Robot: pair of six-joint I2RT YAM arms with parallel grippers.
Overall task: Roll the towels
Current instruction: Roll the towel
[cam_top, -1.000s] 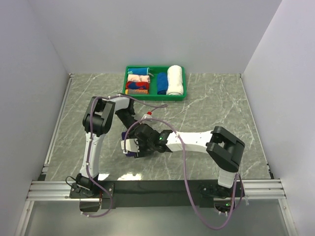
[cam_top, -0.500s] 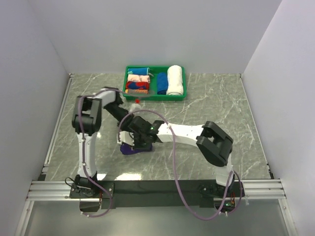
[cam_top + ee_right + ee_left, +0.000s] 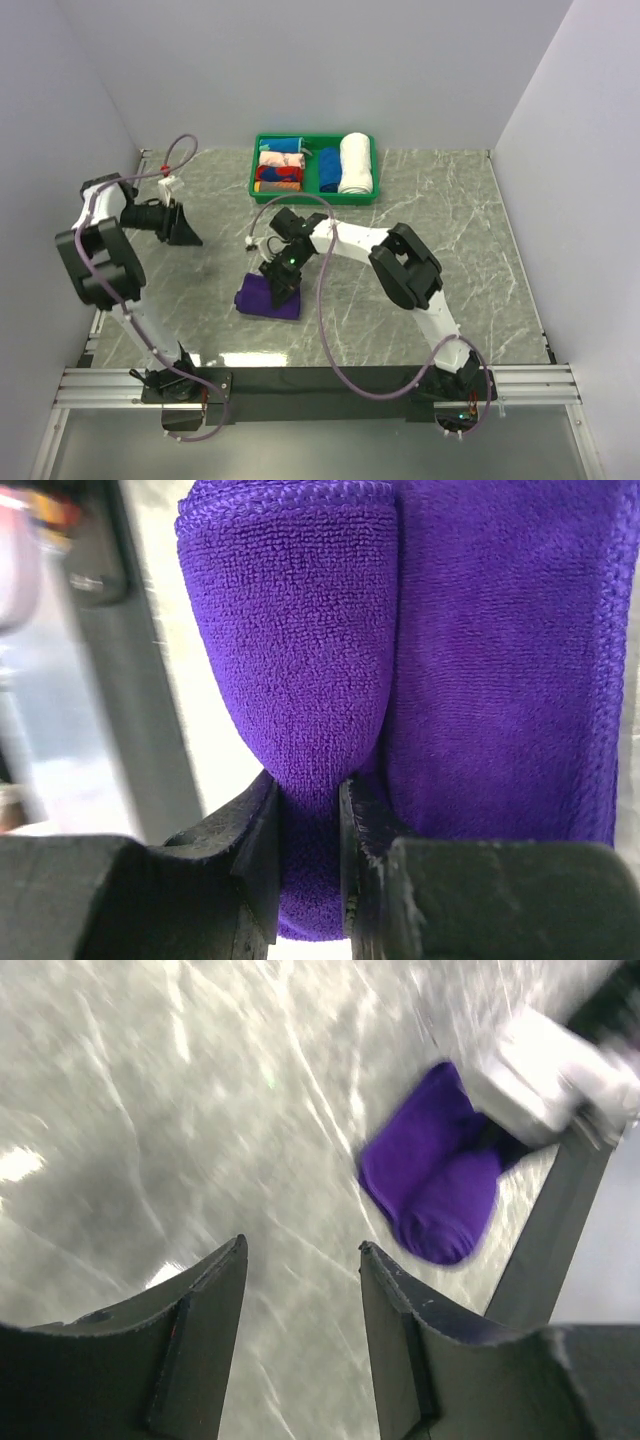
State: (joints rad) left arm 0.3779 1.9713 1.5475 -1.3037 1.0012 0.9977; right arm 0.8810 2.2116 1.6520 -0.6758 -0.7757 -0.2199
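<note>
You're mid-roll, I'd say: R gripper [image 3: 310,805] nearly closed, pinching a fold of the purple towel [image 3: 268,298] at lower centre-left of top view, L gripper [image 3: 300,1255] half open, empty, upper left; next, turn that fold over the flat part w/ firm grip.

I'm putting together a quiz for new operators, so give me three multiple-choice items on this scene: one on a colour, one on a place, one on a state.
1. What colour is the tray? A red; B green; C yellow.
2. Where does the purple towel lie? A in the tray; B on the table; C on the floor.
3. How is the left gripper? A open, holding nothing; B shut on the towel; C shut on the tray's rim.

Answers: B, its walls are green; B, it rests on the marble top, apart from the tray; A, bare table shows between its jaws.
</note>
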